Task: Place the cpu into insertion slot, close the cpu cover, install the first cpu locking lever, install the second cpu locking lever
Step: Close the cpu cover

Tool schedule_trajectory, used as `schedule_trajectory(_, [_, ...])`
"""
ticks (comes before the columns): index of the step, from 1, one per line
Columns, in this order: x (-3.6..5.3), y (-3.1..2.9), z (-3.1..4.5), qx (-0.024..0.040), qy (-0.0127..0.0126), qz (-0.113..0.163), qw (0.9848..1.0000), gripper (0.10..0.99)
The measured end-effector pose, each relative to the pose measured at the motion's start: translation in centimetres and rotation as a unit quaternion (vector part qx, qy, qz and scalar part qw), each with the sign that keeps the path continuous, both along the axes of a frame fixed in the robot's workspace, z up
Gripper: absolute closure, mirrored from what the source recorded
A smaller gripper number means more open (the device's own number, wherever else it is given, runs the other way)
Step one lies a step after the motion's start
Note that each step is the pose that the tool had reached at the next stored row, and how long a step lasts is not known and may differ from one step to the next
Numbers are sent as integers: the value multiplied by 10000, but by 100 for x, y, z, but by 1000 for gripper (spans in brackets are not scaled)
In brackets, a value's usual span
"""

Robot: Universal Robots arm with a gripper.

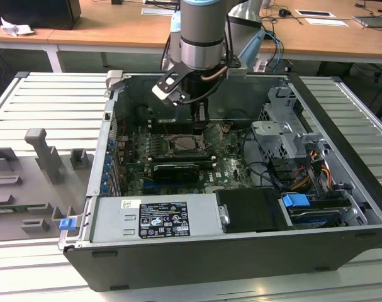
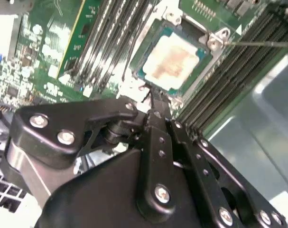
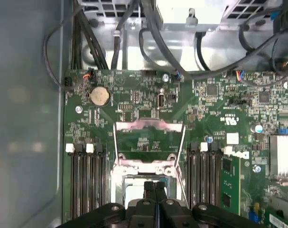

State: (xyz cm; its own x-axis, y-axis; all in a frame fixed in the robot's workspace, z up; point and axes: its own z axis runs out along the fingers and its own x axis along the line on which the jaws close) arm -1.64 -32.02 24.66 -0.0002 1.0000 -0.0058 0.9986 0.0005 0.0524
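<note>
Second wrist view: the cpu (image 2: 174, 58) lies flat in the insertion slot (image 2: 134, 84), pale silver-grey face up with a brownish smear and a green edge round it.
Gripper (image 2: 154, 102): my black fingers are pressed together with nothing between them; the tips hang just beside the slot's near rim.
Key relation: the cpu is straight ahead of my tips; the cover lies on the near side of the slot, the same side as my fingers.
Cpu cover (image 3: 148, 124): in the first wrist view, a thin shiny metal frame with a big window showing green board through it. It is swung open off the cpu; I can't tell whether it stands upright or is laid back.
Lever (image 2: 257, 43): a thin straight metal rod, probably a locking lever, free by the slot's corner.
Memory slots (image 3: 84, 180): long black ribs running along both sides of the slot.
Progress: the cpu looks seated; the cover is not yet closed.
</note>
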Motion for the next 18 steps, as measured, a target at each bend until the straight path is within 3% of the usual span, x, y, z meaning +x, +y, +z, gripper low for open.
schedule_trajectory(3, [1, 0, 85, 0, 0, 0, 10000, 980])
schedule_trajectory(7, [13, -2, 85, -3, 0, 1, 10000, 980])
schedule_trajectory(9, [105, -2, 79, -4, 1, 0, 10000, 980])
schedule_trajectory(12, [174, -2, 75, -13, 3, 1, 10000, 980])
schedule_trajectory(18, [202, -1, 77, -13, 3, 0, 10000, 980])
